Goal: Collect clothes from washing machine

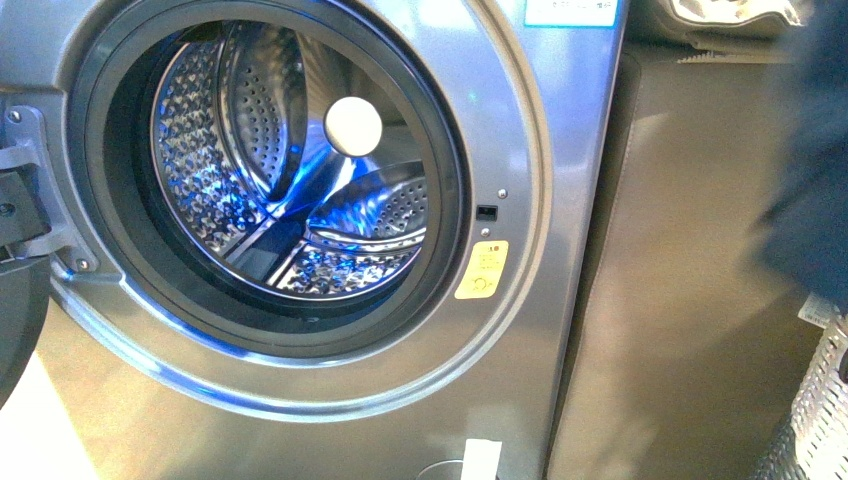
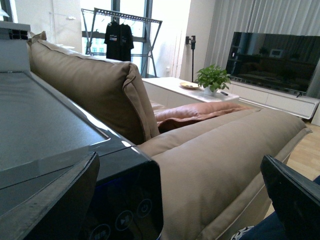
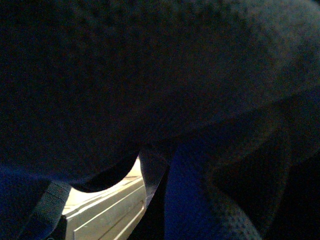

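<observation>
Chiefly, the clothes (image 1: 815, 170) show only as a blurred dark navy mass cut off by the right edge of the front view. They are outside the washing machine (image 1: 560, 200), to its right, above a woven basket (image 1: 822, 420) that is itself cropped at the corner. Neither arm appears in that view.

The right wrist view is filled by the same dark fabric, close against the lens. The right tool is buried behind it, so whether it grips cannot be told.

The porthole stands open, its door (image 1: 15, 300) cut off at the left. A white round object (image 1: 353, 126) in the drum (image 1: 250, 180) cannot be identified.

Only the left wrist view shows the left tool (image 2: 180, 165). Its dark fingers (image 2: 50, 200) are spread wide and hold nothing, level with the machine's black top panel (image 2: 125, 210). That view also shows the beige sofa (image 2: 215, 150) and the television (image 2: 272, 60).
</observation>
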Motion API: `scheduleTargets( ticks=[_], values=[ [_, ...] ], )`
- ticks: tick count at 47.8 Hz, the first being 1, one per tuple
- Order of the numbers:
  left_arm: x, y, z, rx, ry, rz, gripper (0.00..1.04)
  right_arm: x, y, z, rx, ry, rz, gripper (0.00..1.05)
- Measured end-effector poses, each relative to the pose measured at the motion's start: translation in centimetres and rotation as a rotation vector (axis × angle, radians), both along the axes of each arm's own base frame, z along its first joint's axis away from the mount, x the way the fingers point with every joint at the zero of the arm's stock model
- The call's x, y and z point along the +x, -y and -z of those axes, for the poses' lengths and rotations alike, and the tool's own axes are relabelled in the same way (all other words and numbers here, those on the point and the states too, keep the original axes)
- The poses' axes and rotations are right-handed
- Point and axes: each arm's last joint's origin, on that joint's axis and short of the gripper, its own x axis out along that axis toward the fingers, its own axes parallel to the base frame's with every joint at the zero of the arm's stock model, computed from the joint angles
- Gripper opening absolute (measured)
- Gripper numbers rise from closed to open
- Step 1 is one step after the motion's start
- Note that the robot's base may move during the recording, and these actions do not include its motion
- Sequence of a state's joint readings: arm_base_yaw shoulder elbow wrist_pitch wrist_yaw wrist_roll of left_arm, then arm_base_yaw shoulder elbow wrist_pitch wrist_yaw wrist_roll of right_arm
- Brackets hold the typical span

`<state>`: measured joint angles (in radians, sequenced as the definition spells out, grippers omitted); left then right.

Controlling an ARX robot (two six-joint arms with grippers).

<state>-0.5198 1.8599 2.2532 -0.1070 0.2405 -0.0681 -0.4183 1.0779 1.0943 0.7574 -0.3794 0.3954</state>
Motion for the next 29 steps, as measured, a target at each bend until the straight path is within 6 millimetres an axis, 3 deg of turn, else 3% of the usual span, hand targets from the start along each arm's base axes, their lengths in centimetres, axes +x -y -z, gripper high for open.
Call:
scheduleTargets(
  ticks=[3,6,12,17,20,22,29],
  values=[
    [0.2,-1.1,0.6,0.004,0.018,-0.024,0.98,-0.9,0.9,-0.7,-0.017,0.007,0.019,0.06],
    [-0.4,-3.5,1.8,0.02,0.033,-0.025,0.98,-1.6,1.6,-1.2,-0.033,0.004,0.033,0.06],
    [-5.6,-10.8,5.4,0.054,0.002,-0.112,0.98,-2.7,3.1,-1.3,-0.045,-0.031,0.057,0.06],
    [-10.4,-14.8,7.6,0.048,0.011,-0.218,0.98,-3.2,4.7,-0.5,-0.034,-0.094,0.093,0.06],
    [-13.4,-16.0,8.0,0.039,0.055,-0.227,0.98,-3.6,5.4,0.8,-0.045,-0.155,0.085,0.06],
    [-14.2,-16.0,8.6,0.043,0.062,-0.208,0.98,-3.8,5.7,1.8,-0.047,-0.191,0.08,0.06],
    [-14.0,-15.6,12.2,0.08,-0.023,-0.151,0.98,-4.0,7.3,6.0,-0.001,-0.299,0.108,0.06]
  ],
)
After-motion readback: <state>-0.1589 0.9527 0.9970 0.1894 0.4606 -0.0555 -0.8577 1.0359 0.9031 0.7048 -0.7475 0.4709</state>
